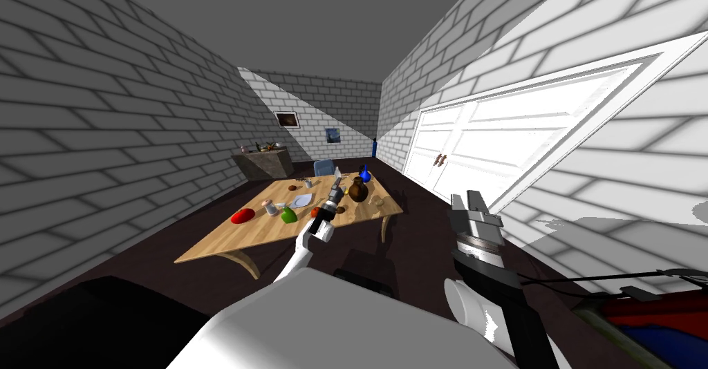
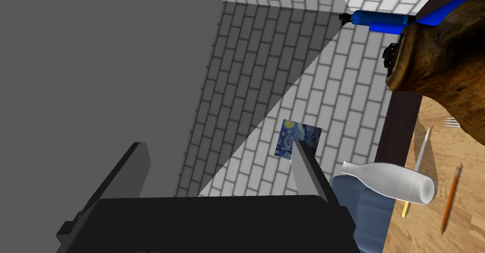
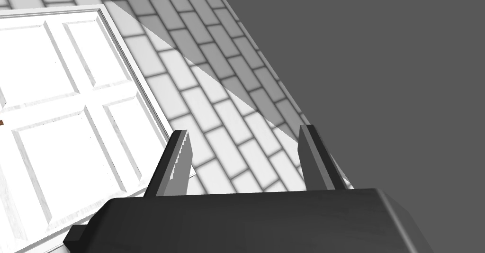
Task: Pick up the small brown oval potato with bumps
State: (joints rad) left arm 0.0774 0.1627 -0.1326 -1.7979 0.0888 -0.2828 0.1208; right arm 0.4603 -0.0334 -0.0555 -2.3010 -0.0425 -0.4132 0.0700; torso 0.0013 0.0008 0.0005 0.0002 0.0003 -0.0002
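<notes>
Potato, best read: small tan-brown oval lump (image 1: 379, 202) near the right edge of the light wooden rectangular table (image 1: 207, 244), just right of the round dark-brown glazed jug (image 1: 357, 190) (image 2: 445, 75). It's too small to see bumps. A darker brown speck (image 1: 340, 210) beside my left wrist is the other candidate; can't rule it out.

Biggest first: the table stands well ahead of me, cluttered w/ small items.

Right arm is held up off to my right, away from the table. The right gripper (image 1: 473, 206) (image 3: 245, 130) has its jaws released, nothing betw. them.

Left arm reaches out over the table's middle. The left gripper (image 1: 337, 184) (image 2: 219, 143) is above the top, aimed at the far wall rather than down, jaws spread wide & empty. The jug sits close beside it, betw. it and the tan lump.

A clear glass bottle (image 2: 393, 184) stands upright at the table's far edge, w/ a thin orange-brown pencil (image 2: 450, 198) next to it.

Step, imo: approach/pre-grasp; nothing picked up yet. Next move calls for:
- swinging the left hand round the jug to the right
- pitching the wrist down so the fingers point at the tabletop
- lowering astride the potato's short axis, then closing

Watch the jug, it's easy to clip en route.
</notes>
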